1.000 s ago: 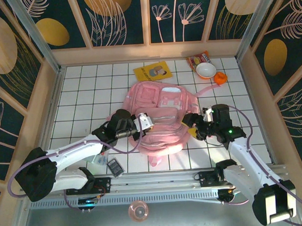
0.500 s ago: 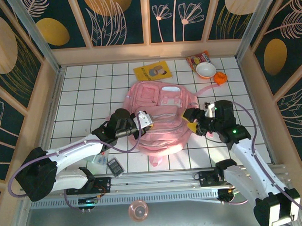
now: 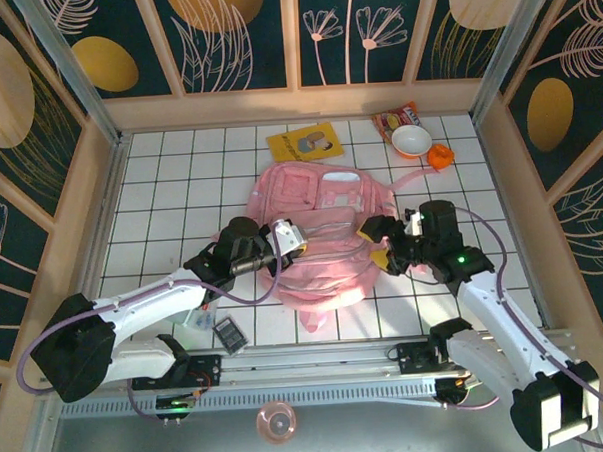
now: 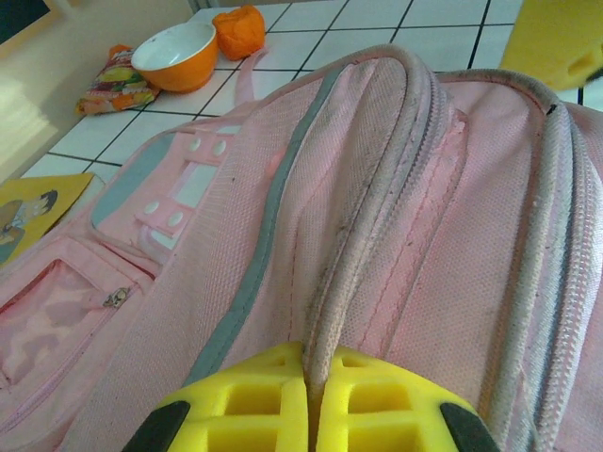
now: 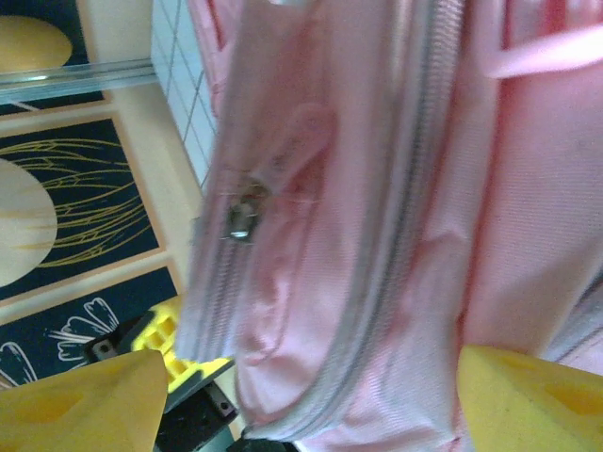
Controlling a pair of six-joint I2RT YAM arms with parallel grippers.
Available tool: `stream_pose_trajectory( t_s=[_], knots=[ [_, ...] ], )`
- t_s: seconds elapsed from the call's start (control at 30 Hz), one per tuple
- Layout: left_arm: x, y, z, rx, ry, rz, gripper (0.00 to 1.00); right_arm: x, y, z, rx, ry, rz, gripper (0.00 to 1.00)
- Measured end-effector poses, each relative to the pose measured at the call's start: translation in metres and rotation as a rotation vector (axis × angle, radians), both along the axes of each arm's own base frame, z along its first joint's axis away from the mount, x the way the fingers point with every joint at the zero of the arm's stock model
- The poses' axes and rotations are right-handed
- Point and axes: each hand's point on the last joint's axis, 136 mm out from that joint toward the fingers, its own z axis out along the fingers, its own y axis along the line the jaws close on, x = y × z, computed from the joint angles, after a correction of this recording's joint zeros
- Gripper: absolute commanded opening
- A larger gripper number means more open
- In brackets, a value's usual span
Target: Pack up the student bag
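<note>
- Top external view: the student bag (image 3: 321,220) lies flat in the middle of the white tiled tabletop (image 3: 169,182), between the two arms.
- The left gripper (image 3: 282,238) is on the bag, left of its middle, and the right gripper (image 3: 376,240) is at its right edge.
- Left wrist view: the left gripper's yellow pads (image 4: 377,400) are pressed together at the bottom of the frame. They pinch a raised ridge of pink fabric that runs beside a zip.
- Right wrist view: the right gripper's yellow fingers (image 5: 80,400) are spread wide, one at the lower left and one at the lower right. Pink fabric and a long zip line lie between them. I cannot tell whether either finger touches the bag.
- A metal zip pull (image 5: 240,215) hangs left of centre in that view.
- Above the bag in the top view lies a yellow book (image 3: 305,143).
- At the upper right are an orange bowl (image 3: 411,139), a snack packet (image 3: 395,117) touching it, and a small orange object (image 3: 440,156) just beside the bowl.
- A small dark device (image 3: 229,335) lies at the lower left, near the left arm.
</note>
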Motion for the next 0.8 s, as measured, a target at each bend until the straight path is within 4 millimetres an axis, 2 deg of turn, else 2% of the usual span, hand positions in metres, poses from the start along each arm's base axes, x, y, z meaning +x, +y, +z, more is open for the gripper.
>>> stream_pose_trajectory(
  t_s=[0.2,0.3,0.43,0.5,0.6,0.67,0.73,0.8],
  knots=[
    [-0.001,-0.001,0.001,-0.013,0.013,-0.003,0.0,-0.001,0.007,-0.018,0.028,0.044,-0.012,0.69],
    [-0.001,-0.003,0.002,-0.026,0.018,-0.005,0.0,0.001,0.011,-0.022,0.047,0.052,-0.02,0.61],
    [-0.001,-0.005,0.003,-0.045,0.028,-0.013,0.0,0.005,0.017,-0.023,0.074,0.053,-0.03,0.39],
    [0.0,-0.005,0.002,-0.046,0.035,-0.014,0.0,0.008,0.019,-0.022,0.083,0.043,-0.036,0.2],
    [0.0,-0.006,0.0,-0.045,0.039,-0.016,0.0,0.012,0.02,-0.018,0.094,0.027,-0.048,0.05],
    [0.001,-0.005,0.0,-0.044,0.038,-0.017,0.09,0.014,0.021,-0.018,0.095,0.023,-0.051,0.0],
    [0.0,-0.005,-0.001,-0.036,0.031,-0.024,0.23,0.014,0.022,-0.019,0.089,0.023,-0.051,0.0],
    [-0.001,-0.006,0.0,-0.034,0.023,-0.04,0.49,0.013,0.024,-0.022,0.081,0.029,-0.045,0.0]
  ],
)
